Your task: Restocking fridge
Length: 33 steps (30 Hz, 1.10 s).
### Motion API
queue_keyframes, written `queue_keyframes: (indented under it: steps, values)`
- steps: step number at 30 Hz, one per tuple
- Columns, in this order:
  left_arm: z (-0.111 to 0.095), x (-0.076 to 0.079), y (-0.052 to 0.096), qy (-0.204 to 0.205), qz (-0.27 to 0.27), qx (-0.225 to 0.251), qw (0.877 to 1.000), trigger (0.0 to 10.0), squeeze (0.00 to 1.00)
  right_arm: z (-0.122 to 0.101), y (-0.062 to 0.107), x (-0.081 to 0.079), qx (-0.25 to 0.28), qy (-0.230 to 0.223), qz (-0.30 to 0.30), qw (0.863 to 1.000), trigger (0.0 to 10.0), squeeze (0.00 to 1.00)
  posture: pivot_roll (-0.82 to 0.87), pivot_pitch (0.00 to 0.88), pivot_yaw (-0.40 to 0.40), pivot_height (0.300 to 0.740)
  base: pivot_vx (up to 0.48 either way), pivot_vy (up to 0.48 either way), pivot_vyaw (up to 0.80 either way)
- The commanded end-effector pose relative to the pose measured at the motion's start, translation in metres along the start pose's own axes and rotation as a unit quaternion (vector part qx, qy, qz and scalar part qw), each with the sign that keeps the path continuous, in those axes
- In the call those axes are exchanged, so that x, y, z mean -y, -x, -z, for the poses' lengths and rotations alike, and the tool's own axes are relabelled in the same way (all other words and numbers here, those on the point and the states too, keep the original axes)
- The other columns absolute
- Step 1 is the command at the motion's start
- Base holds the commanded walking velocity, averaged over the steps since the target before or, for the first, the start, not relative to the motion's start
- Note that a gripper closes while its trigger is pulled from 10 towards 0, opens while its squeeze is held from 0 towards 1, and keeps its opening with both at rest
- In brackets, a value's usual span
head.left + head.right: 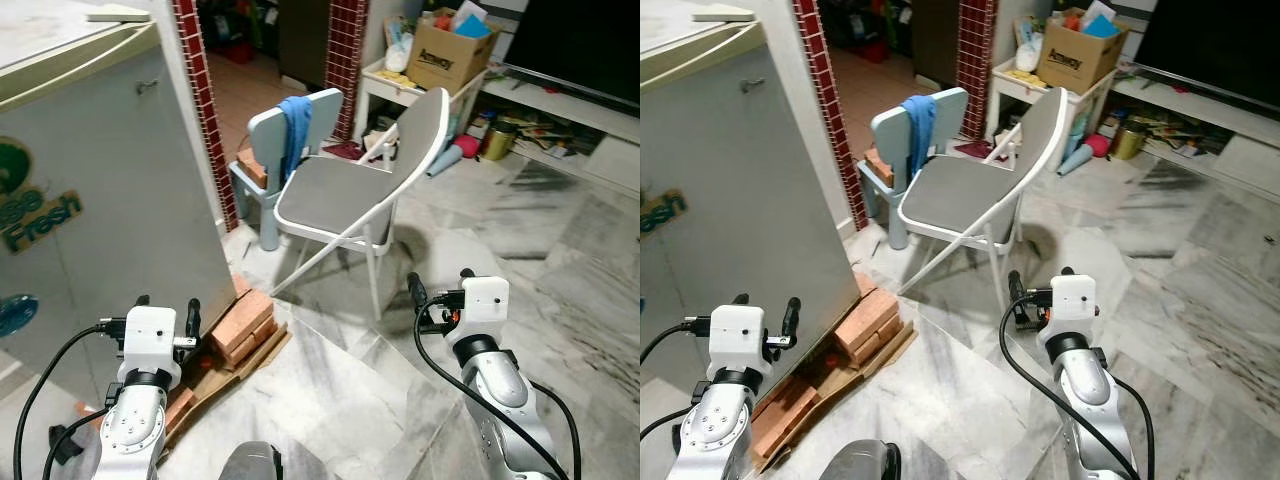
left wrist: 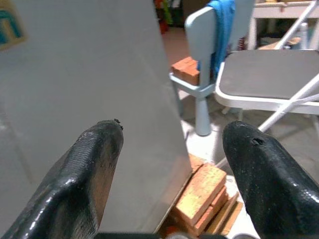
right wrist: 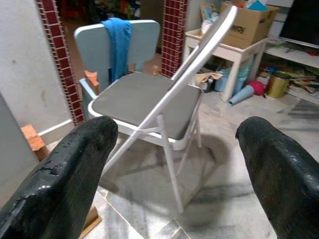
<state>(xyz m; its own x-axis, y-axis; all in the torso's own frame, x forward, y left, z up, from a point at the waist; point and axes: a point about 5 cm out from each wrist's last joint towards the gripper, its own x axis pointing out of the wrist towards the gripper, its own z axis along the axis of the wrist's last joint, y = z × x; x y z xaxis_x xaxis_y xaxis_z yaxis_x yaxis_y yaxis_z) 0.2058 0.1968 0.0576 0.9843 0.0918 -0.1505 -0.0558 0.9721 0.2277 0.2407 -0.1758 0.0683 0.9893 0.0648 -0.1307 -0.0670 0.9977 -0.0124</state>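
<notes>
Closed fridge [image 1: 100,190] at left; cardboard box [image 1: 452,50] apparently holds packets; both grippers empty, fingers apart.

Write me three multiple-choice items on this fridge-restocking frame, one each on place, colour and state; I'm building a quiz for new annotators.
1. Where are the bricks?
A. on the folding chair
B. on the floor at the fridge's corner
C. on the white table

2. What colour is the cloth on the small chair?
A. blue
B. red
C. yellow

3. How are the left gripper's fingers?
A. shut on a bottle
B. shut, empty
C. open, empty

Answers:
1 B, they lie beside the fridge.
2 A, it hangs blue over the backrest.
3 C, the fingers stand apart with nothing between.
</notes>
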Motion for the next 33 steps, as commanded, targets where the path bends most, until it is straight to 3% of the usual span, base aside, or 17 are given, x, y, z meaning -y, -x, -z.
queue_keyframes:
  steps: [1,13,23,33]
  values:
    - [-0.0033,0.0014,0.0022,0.0,0.014,0.001,1.0,10.0,0.0,-0.0073,-0.0024,0.0049,0.014,0.005,0.004,1.0,10.0,0.0,0.12,0.0,0.002,0.74,0.0,0.48,0.0]
    - [-0.0054,-0.0011,-0.0031,0.0,0.016,-0.003,1.0,10.0,0.0,-0.0105,-0.0098,0.0053,0.016,0.012,0.001,1.0,10.0,0.0,0.11,0.0,-0.002,0.74,-0.151,0.431,0.0]
    - [-0.0018,0.0014,0.0035,-0.007,0.042,-0.013,0.999,10.0,0.0,-0.0078,-0.0087,0.005,0.01,0.013,0.006,1.0,10.0,0.0,0.12,0.0,-0.005,0.74,-0.325,0.333,0.0]
    - [-0.0068,-0.0043,0.0003,-0.041,0.04,0.02,0.998,10.0,0.0,-0.0076,-0.01,0.007,0.005,0.013,0.015,1.0,10.0,0.0,0.12,0.0,-0.014,0.74,-0.221,0.39,0.0]
